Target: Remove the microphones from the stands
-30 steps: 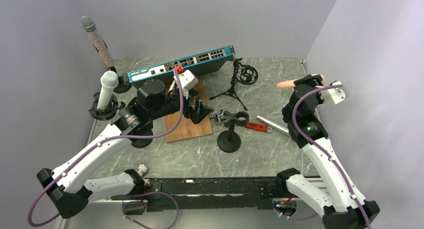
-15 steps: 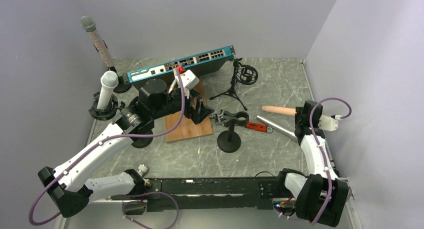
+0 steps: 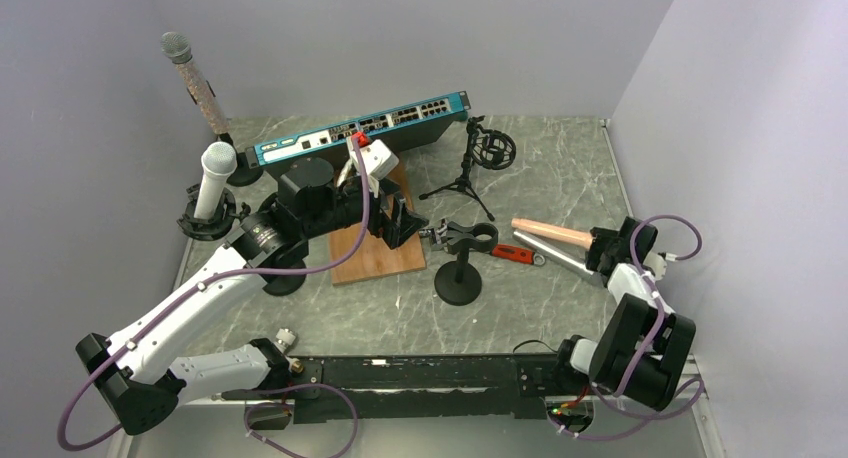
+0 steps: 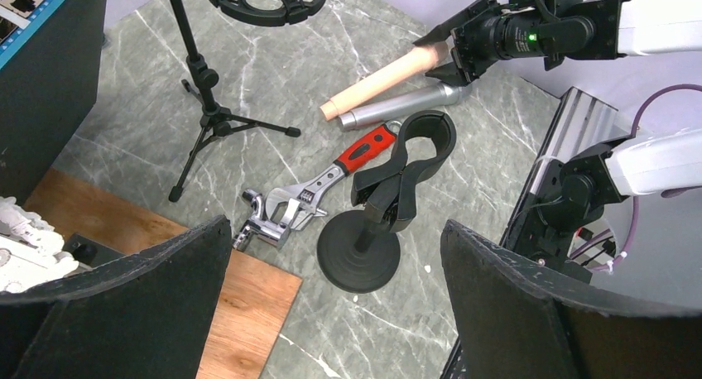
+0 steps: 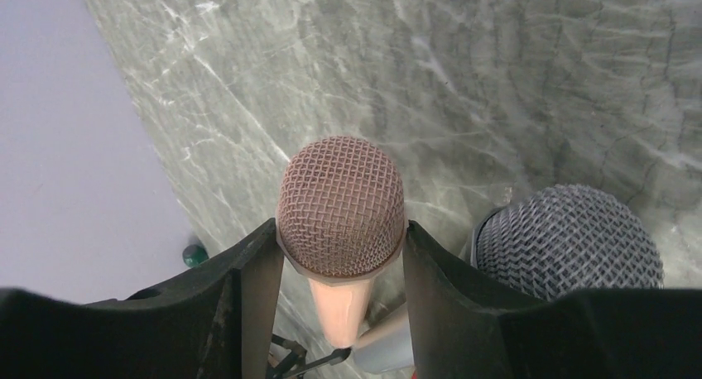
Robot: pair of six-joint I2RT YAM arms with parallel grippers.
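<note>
The black microphone stand (image 3: pixel 459 278) stands mid-table, and its clip (image 4: pixel 406 160) is empty. My right gripper (image 3: pixel 603 246) is shut on the mesh head of a peach-pink microphone (image 5: pixel 341 205). It holds the microphone low and nearly level over the table, right of the stand, with the handle (image 3: pixel 545 230) pointing left. A silver microphone (image 3: pixel 545 250) lies right beside it, its head showing in the right wrist view (image 5: pixel 571 238). My left gripper (image 3: pixel 400 223) is open and empty, just left of the stand and above the board's edge (image 4: pixel 334 226).
A red-handled wrench (image 3: pixel 515 253) lies between the stand and the microphones. A wood board (image 3: pixel 365 253) and a network switch (image 3: pixel 360 128) lie behind my left arm. A small tripod with a shock mount (image 3: pixel 480 163) stands at the back. Two other microphones on stands (image 3: pixel 213 178) (image 3: pixel 190 78) are at the far left.
My right arm has come down from high at the right to just above the table, carrying the peach-pink microphone beside the silver one. My left arm has not moved.
</note>
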